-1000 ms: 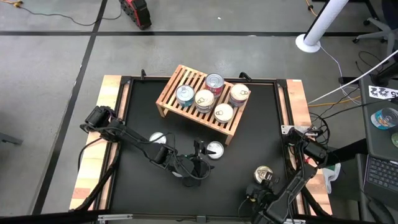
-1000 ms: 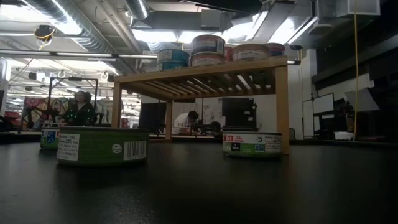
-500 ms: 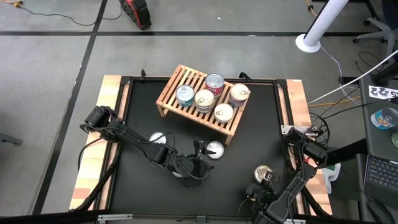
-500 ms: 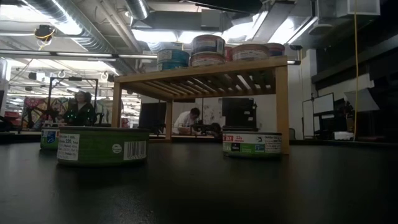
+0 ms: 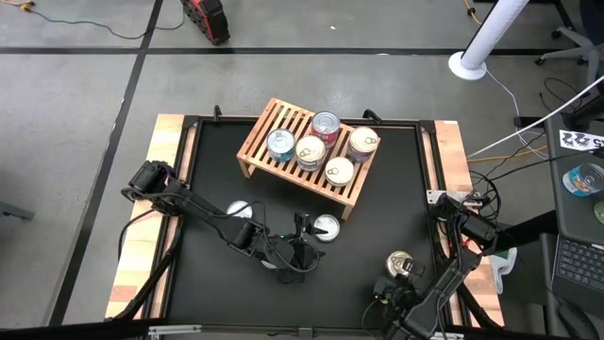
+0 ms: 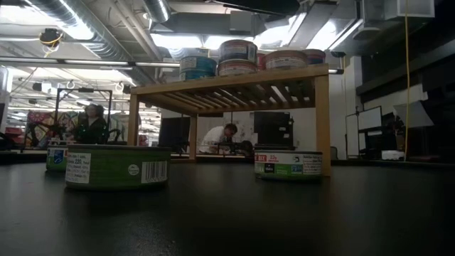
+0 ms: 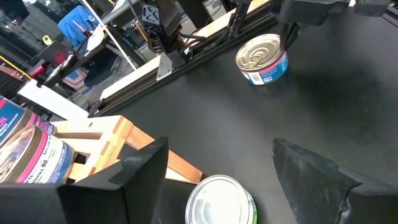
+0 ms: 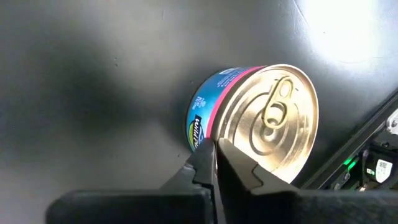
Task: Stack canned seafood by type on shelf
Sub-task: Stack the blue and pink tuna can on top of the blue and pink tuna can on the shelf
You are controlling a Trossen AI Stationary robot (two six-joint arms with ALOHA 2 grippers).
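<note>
The wooden slat shelf [image 5: 307, 156] stands at the table's far middle and carries several tins, among them a pink-red one [image 5: 326, 125] and a blue one [image 5: 280, 144]. Four tins stand on the black table. A green-labelled tin [image 5: 326, 227] is just ahead of my open left gripper [image 5: 304, 236]. In the left wrist view this tin [image 7: 221, 199] lies between the spread fingers, apart from both. Another tin [image 5: 241, 210] sits beside the left arm. A blue-and-pink tin [image 8: 255, 118] stands near the right edge, with my shut right gripper [image 8: 216, 149] at its near rim. My right gripper has its shut fingertips [image 8: 205, 163] right at the side of the blue-and-pink tin, by the near rim [image 8: 214, 134]; I cannot tell whether they touch it. The tin stands upright on the table.
The table has a raised dark frame and wooden side rails [image 5: 170, 142]. The shelf's legs [image 6: 323, 121] leave a gap under it. Cables and a laptop lie beyond the right edge. People sit in the room behind the table [image 6: 220, 139]. Bare black surface lies at the near left.
</note>
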